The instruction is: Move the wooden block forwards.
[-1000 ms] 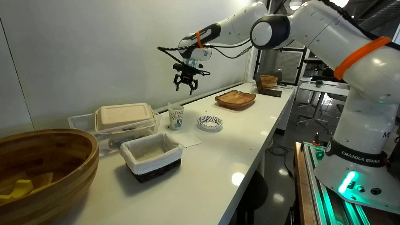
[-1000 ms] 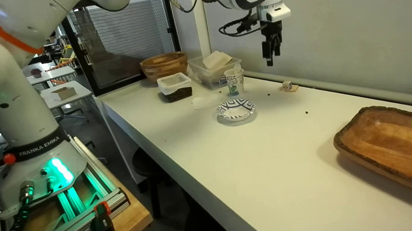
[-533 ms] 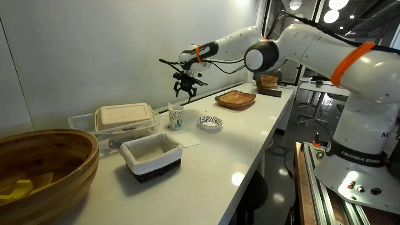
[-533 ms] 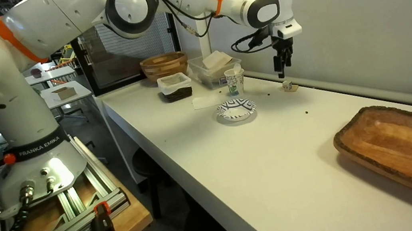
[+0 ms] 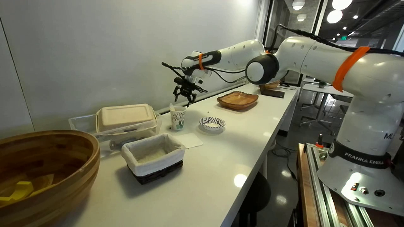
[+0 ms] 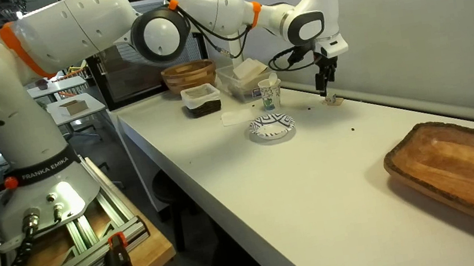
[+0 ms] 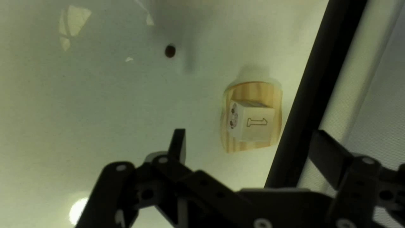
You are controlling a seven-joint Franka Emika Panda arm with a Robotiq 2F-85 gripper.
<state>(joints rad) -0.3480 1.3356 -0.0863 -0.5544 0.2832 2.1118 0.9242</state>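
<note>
The wooden block shows as a small pale cube (image 7: 256,123) with an outlined 1 on top and a picture on one side. It sits on a thin striped wooden slab (image 7: 253,90) close to the wall edge. In an exterior view the cube (image 6: 332,98) is partly covered by a fingertip; in the other exterior frame it does not show. My gripper (image 7: 253,147) is open and empty, fingers wide apart on either side of the cube's line in the wrist view. In both exterior views the gripper (image 5: 182,102) (image 6: 323,91) hangs above the table, pointing down near the cube.
A paper cup (image 6: 270,94) and a patterned bowl (image 6: 272,127) stand nearby. A wooden tray (image 6: 458,157), lined basket (image 5: 153,157), clear plastic box (image 5: 126,135) and big wooden bowl (image 5: 91,157) are further off. A dark gap (image 7: 303,104) and rail run along the wall.
The arm has lowered, bringing the open gripper down close to the cube. In an exterior view it also shifted a little to the right. The cube and other objects have not moved.
</note>
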